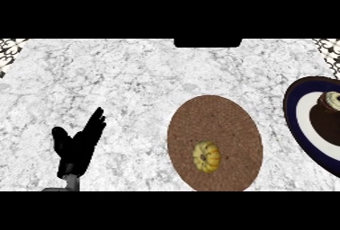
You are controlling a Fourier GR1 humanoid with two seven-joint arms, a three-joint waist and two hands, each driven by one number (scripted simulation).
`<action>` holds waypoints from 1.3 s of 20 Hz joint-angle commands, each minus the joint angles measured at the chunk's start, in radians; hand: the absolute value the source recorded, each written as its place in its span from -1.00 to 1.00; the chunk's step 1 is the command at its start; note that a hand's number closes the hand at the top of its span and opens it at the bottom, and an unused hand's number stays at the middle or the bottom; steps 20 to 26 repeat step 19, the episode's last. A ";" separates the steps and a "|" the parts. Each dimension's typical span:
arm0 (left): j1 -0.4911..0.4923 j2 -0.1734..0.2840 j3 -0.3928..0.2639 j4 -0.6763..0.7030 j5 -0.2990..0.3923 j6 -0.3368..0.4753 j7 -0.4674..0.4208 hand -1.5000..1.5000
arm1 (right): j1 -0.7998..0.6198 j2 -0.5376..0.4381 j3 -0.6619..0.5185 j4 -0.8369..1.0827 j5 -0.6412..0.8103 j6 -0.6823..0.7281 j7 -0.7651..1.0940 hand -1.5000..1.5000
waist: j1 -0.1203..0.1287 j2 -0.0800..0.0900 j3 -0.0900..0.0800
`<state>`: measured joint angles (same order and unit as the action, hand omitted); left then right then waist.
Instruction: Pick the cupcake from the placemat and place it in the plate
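Cupcake (329, 101) was seen set on the plate (300, 117); left robot hand (78, 143) was held open, empty, beside the placemat (222, 123).

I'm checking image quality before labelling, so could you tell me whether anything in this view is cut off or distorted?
In the head view, the plate is cropped by the right edge and looks stretched; the cupcake on it is cropped too; the round placemat looks oval.

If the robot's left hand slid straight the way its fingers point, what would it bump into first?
Probably nothing. The left hand points up and slightly right over bare counter; the brown placemat and cupcake sit off to its right.
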<state>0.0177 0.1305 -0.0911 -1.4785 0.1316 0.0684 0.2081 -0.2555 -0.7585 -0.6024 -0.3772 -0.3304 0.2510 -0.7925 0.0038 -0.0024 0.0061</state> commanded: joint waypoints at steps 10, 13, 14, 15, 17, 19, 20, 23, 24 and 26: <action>0.052 -0.018 0.007 0.025 -0.011 -0.013 -0.031 0.00 | 0.296 0.059 0.072 -0.040 0.071 0.132 -0.264 -1.00 | -0.006 0.002 -0.005; 0.038 -0.027 0.001 0.076 -0.032 -0.013 -0.044 0.00 | 0.308 0.030 0.073 -0.058 0.069 0.143 -0.238 -1.00 | -0.007 0.002 -0.005; -0.009 -0.017 0.016 0.032 -0.024 0.009 0.047 0.00 | 0.334 0.035 0.073 -0.075 0.063 0.148 -0.228 -1.00 | -0.008 0.002 -0.006; -0.011 -0.016 0.010 0.030 -0.017 -0.014 0.035 0.00 | 0.322 0.038 0.078 -0.039 0.086 0.128 -0.286 -1.00 | -0.006 0.003 -0.004; 0.000 -0.057 -0.025 0.037 -0.061 0.028 0.015 0.00 | 0.361 0.028 0.061 -0.058 0.064 0.145 -0.279 -1.00 | -0.009 0.002 -0.005; 0.034 -0.013 0.024 0.073 -0.012 -0.043 -0.047 0.00 | 0.380 0.088 0.081 -0.074 0.077 0.121 -0.314 -1.00 | -0.009 0.002 -0.005; 0.034 -0.013 0.024 0.073 -0.012 -0.043 -0.047 0.00 | 0.380 0.088 0.081 -0.074 0.077 0.121 -0.314 -1.00 | -0.009 0.002 -0.005; 0.034 -0.013 0.024 0.073 -0.012 -0.043 -0.047 0.00 | 0.380 0.088 0.081 -0.074 0.077 0.121 -0.314 -1.00 | -0.009 0.002 -0.005; 0.034 -0.013 0.024 0.073 -0.012 -0.043 -0.047 0.00 | 0.380 0.088 0.081 -0.074 0.077 0.121 -0.314 -1.00 | -0.009 0.002 -0.005; 0.034 -0.013 0.024 0.073 -0.012 -0.043 -0.047 0.00 | 0.380 0.088 0.081 -0.074 0.077 0.121 -0.314 -1.00 | -0.009 0.002 -0.005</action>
